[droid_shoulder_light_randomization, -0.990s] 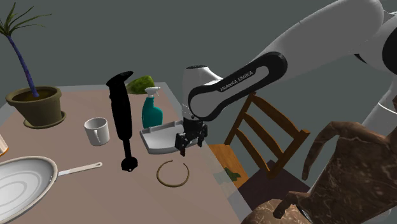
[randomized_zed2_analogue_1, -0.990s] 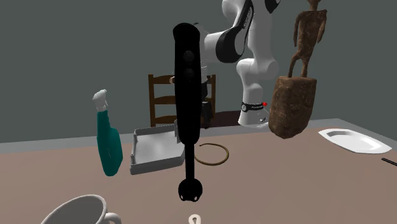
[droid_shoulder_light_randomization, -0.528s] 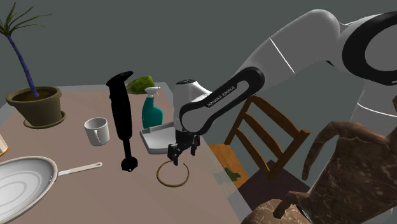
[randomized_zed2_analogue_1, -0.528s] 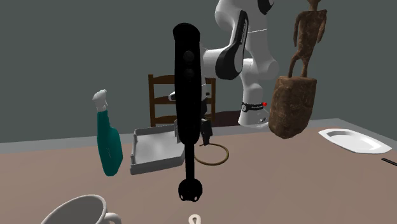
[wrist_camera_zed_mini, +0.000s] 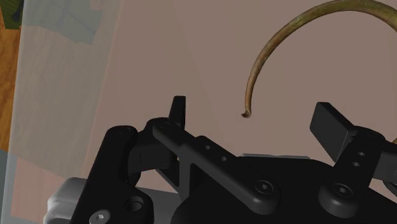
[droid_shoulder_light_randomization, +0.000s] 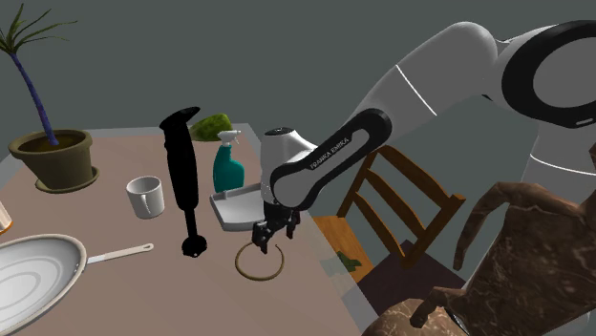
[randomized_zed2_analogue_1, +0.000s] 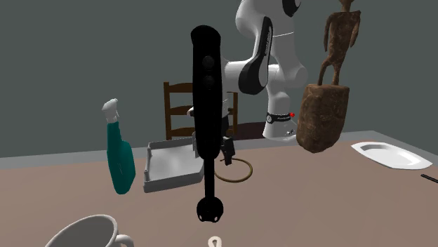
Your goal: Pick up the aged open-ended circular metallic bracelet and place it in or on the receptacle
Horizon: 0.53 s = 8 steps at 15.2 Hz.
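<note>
Lowered gripper (droid_shoulder_light_randomization: pixel 260 241) hangs over bracelet (droid_shoulder_light_randomization: pixel 258 278), fingers spread; arm (droid_shoulder_light_randomization: pixel 329 157) reads FRANKA EMIKA.

The bracelet (wrist_camera_zed_mini: pixel 256 67) runs out of the wrist view, one tip showing. In the second exterior view, the black blender (randomized_zed2_analogue_1: pixel 206 105) covers half the gripper (randomized_zed2_analogue_1: pixel 227 156) and the bracelet's side; the mug (randomized_zed2_analogue_1: pixel 83 235) is cropped.

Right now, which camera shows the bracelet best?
The shoulder view: almost the whole bracelet lies in sight on the table, the pincer covering just its far rim. The second exterior view has the black blender hiding part of it; the wrist view catches one curved end.
</note>
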Motion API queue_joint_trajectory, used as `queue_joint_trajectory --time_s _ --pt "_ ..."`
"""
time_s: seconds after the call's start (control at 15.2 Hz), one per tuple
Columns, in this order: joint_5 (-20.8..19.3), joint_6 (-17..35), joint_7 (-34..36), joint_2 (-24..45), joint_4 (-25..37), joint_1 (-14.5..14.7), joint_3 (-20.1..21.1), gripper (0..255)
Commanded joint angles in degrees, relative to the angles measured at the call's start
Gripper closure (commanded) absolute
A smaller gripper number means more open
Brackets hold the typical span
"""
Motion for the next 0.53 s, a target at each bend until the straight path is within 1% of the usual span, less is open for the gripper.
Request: queue_joint_trajectory --time_s 0.0,0.13,0.2,0.46 --pt "0.0 0.02 -0.01 0.0 -0.02 0.0 0.0 0" --pt "0.0 0.01 0.0 0.0 -0.01 0.0 0.0 0" --pt "0.0 0.01 0.0 0.0 -0.01 0.0 0.0 255" --pt "-0.01 0.04 0.02 0.03 -0.01 0.01 0.0 255"
